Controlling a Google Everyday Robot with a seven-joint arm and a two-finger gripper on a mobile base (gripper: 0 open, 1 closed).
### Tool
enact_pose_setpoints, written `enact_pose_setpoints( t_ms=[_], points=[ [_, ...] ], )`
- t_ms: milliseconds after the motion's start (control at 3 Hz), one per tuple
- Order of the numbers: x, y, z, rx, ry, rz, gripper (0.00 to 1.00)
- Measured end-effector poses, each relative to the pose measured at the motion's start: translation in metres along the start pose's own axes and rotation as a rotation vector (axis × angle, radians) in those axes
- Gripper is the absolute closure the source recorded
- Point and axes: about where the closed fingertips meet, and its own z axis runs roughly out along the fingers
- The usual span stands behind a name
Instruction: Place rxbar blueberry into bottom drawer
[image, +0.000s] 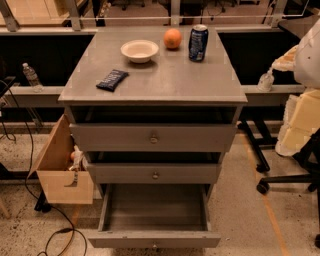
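One flat rxbar (112, 79) — tool at the right edge.

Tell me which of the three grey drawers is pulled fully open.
The bottom drawer, pulled far out, floor exposed; the top drawer and middle drawer sit nearly shut. The gripper is in view at the right edge.

grey cabinet top (165, 75) carries rxbar blueberry (112, 79) at left; white bowl (139, 50), orange (172, 38) and blue soda can (198, 43) line the back
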Motion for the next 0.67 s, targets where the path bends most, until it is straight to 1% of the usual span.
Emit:
enact_pose_setpoints(
  t_ms=[333,667],
  points=[
    [0.0,0.0,0.0,0.0,0.0,0.0,0.0],
    [-0.018,-0.017,0.006,-0.014,0.02,-0.142,0.0]
  ],
)
